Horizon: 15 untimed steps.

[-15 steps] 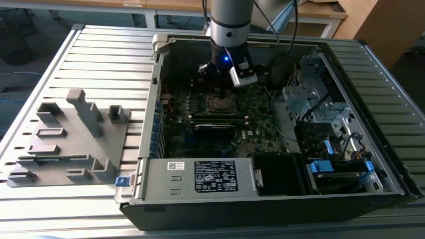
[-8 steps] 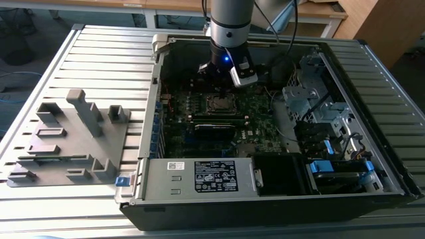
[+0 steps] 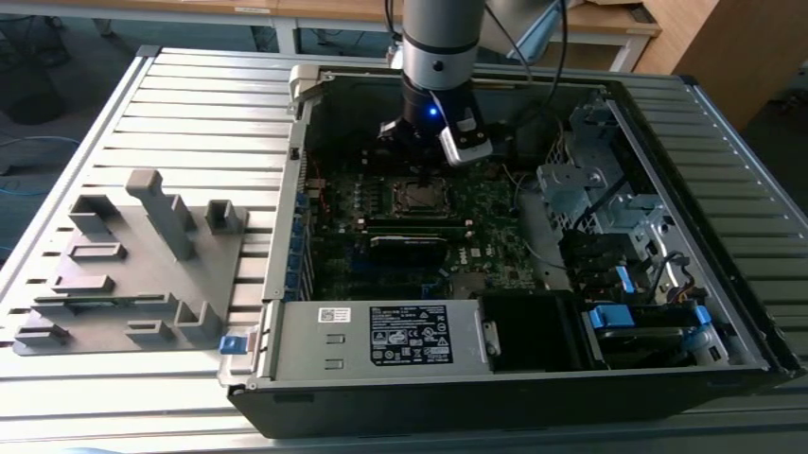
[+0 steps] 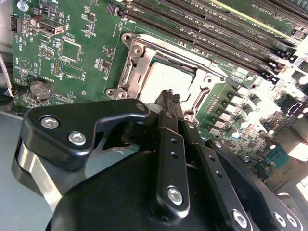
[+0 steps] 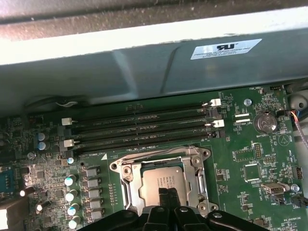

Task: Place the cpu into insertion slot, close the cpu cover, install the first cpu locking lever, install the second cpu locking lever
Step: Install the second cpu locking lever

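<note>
Claw (image 4: pixel 169 98) fingers pressed together, tips over cpu (image 5: pixel 161 180) lying flat in insertion slot (image 5: pixel 126 180).

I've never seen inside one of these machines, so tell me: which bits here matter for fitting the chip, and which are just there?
Part of the job:
- flat square silver-grey cpu, lying in the socket
- silver-rimmed square insertion slot
- thin silver cpu cover
- black claw, over the chip

Just there:
- long black memory slots
- round silver coin battery
- grey plastic fixture
</note>
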Tool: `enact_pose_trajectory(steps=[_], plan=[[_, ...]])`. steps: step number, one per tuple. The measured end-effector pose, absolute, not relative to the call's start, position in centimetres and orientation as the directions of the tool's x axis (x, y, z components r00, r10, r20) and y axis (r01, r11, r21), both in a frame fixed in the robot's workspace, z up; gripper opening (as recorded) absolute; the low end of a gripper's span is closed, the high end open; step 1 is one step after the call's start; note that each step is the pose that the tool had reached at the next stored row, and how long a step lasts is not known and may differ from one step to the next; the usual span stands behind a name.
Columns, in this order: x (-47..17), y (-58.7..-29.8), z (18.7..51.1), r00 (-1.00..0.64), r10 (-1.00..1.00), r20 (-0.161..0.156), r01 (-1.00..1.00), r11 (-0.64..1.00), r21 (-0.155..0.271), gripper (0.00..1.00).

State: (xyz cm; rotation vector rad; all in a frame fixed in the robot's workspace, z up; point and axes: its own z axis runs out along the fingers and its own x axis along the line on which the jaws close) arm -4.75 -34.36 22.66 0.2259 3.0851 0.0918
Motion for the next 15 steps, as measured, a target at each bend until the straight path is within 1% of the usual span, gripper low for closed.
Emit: enact_pose_trajectory(steps=[15], plan=[[-4.65, -34.35, 23.22, -0.988, 0.147, -0.043, 0.144, 0.988, 0.063, 0.11]])
